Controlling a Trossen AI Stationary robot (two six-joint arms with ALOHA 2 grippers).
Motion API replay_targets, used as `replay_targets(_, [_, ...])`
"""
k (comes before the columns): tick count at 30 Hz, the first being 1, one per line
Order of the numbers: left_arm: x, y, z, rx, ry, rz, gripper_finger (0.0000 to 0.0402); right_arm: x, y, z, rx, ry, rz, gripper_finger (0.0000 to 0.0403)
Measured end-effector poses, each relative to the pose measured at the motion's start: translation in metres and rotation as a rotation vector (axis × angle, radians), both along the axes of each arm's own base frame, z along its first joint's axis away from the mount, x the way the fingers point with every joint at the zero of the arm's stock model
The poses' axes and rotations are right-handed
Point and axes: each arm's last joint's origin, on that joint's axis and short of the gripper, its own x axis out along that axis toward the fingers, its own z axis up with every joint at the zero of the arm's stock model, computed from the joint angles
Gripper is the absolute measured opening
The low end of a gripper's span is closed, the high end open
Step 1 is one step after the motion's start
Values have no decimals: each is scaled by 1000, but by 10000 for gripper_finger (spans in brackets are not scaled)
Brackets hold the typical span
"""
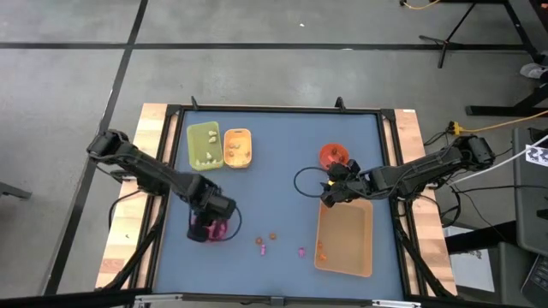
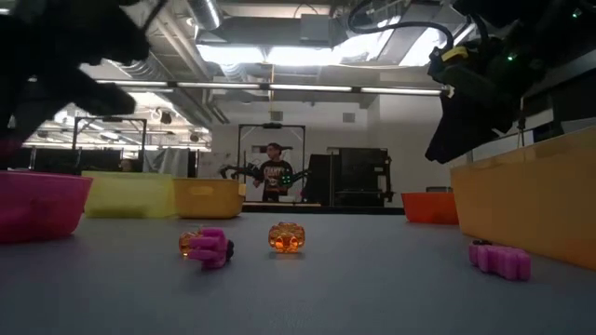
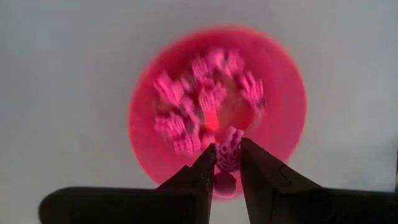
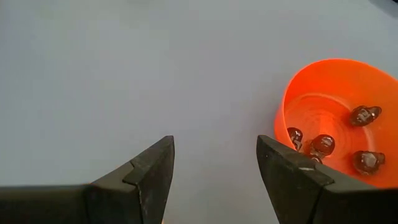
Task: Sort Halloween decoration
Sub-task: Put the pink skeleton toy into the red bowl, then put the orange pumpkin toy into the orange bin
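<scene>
My left gripper (image 3: 228,151) points down over the round pink bowl (image 3: 273,74) at the table's near left and is shut on a magenta-pink trinket (image 3: 229,157). Several more pink trinkets (image 3: 199,99) lie in that bowl. My right gripper (image 4: 214,155) stands open above bare table, beside the red-orange bowl (image 4: 311,93), which holds several dark trinkets (image 4: 364,115). Loose on the table near the front edge are an orange trinket (image 2: 286,238), a pink one against an orange one (image 2: 207,247), and another pink one (image 2: 500,259). My left gripper pinches the pink trinket's two sides (image 3: 227,163) between its two fingertips. The fingers come from above, pointing down. The trinket is lifted clear and hangs over the bowl's near rim.
A green tray (image 1: 204,144) and an orange tray (image 1: 237,147), each with small pieces inside, stand at the far left. A tan tray (image 1: 351,231) lies at the near right, with an orange piece (image 1: 323,251) in it. A person stands in the room beyond the table.
</scene>
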Motion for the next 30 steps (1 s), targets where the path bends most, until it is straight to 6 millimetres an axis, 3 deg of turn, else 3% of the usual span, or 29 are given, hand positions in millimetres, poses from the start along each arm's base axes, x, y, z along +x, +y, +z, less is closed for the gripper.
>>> replay_targets(7, [-12,-16,-1,139,-6,-55,55,0,0,0,0,1,0,225])
replay_targets(20, [-17,-26,-1,195,-28,-27,149,7,4,4,89,-69,45,225])
replay_targets(30, [-28,-33,6,240,-69,-76,152,28,13,24,228,-355,155,225])
